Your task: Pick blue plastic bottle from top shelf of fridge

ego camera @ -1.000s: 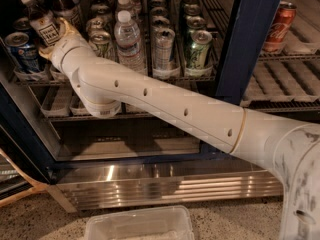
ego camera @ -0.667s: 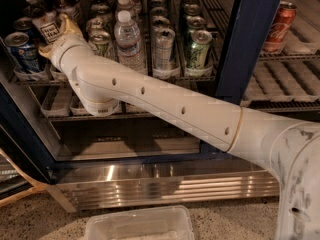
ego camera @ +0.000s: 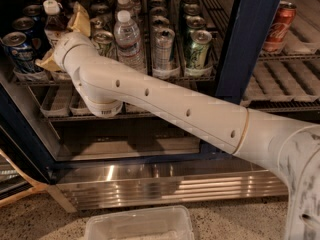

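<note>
Edging slightly deeper onto the top shelf (ego camera: 280, 56), the gripper (ego camera: 60, 36) now brackets the blue plastic bottle (ego camera: 51, 25), fingers (ego camera: 80, 19) spread, not yet clamped.

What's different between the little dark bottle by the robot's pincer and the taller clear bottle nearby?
The small bottle holds dark brown liquid; the water bottle is clear. The small bottle is shorter, the water bottle taller. The pincer sits at the small bottle on the top shelf; the water bottle stands apart from it. Both are upright with white caps.
</note>
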`<state>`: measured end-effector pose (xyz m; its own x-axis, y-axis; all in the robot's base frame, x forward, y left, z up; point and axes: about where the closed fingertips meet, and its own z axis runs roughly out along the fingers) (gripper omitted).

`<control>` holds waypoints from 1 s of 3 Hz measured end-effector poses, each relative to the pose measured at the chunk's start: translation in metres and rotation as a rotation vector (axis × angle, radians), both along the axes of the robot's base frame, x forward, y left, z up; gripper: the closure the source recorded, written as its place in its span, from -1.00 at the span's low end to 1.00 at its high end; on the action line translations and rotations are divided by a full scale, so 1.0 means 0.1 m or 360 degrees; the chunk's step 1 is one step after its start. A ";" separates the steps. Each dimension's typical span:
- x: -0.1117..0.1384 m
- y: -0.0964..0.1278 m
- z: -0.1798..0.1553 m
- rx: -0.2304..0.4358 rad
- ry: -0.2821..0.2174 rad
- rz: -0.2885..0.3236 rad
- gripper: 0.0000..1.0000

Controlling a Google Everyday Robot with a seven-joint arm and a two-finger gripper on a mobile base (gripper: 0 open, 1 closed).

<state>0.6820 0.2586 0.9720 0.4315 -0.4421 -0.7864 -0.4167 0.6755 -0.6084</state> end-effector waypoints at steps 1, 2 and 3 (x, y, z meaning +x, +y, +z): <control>-0.03 -0.08 0.03 -0.0007 -0.0021 -0.0028 -0.96; -0.03 -0.09 0.03 -0.0011 -0.0021 -0.0033 -0.59; -0.01 -0.10 -0.03 -0.0003 -0.0001 -0.0049 -0.12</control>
